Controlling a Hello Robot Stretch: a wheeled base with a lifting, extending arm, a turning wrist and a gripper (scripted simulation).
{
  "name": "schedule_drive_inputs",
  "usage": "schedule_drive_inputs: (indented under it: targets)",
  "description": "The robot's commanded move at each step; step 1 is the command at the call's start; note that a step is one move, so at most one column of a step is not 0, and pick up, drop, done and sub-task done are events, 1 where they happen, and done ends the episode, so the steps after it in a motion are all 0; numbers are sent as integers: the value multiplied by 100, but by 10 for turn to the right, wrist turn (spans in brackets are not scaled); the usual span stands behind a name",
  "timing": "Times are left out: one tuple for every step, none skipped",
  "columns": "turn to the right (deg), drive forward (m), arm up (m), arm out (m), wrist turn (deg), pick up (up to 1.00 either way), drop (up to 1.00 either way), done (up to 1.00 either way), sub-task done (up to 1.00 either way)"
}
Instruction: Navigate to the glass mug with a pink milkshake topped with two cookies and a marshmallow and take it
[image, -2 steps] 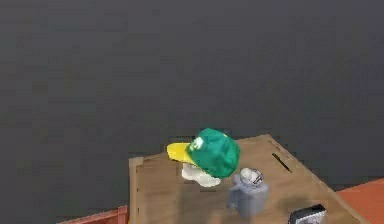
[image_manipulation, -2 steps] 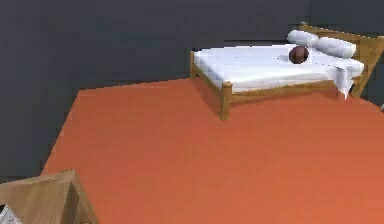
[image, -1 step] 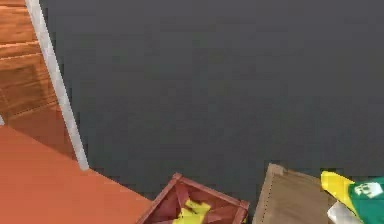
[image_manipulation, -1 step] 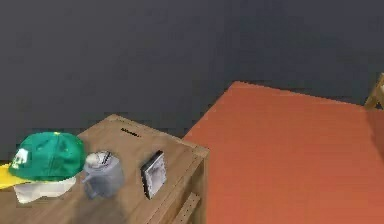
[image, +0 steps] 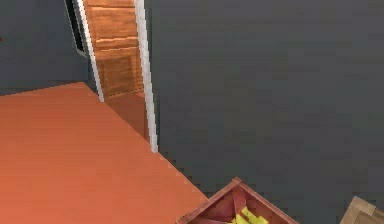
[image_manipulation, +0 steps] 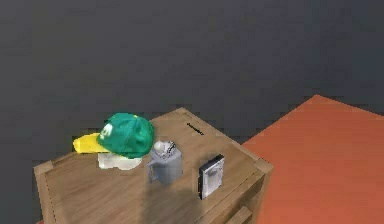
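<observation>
Pincer's state cannot be told. On a wooden table (image_manipulation: 80, 185) stands a greyish cup-like thing (image_manipulation: 165, 163) — whether it is the mug is unclear — between a green cap (image_manipulation: 128, 133) and a small dark upright slab (image_manipulation: 211, 175).

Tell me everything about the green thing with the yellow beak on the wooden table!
The green thing looks like a rounded cap or duck head: smooth green top, yellow bill pointing to the picture's left, white base underneath. It rests on the wooden table, close beside a small grey cup-like thing; whether they touch cannot be told.
</observation>
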Motion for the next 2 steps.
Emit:
schedule_drive_inputs:
  targets:
    - [0,0,50,0,0,0,0,0,0]
    - [0,0,38,0,0,0,0,0,0]
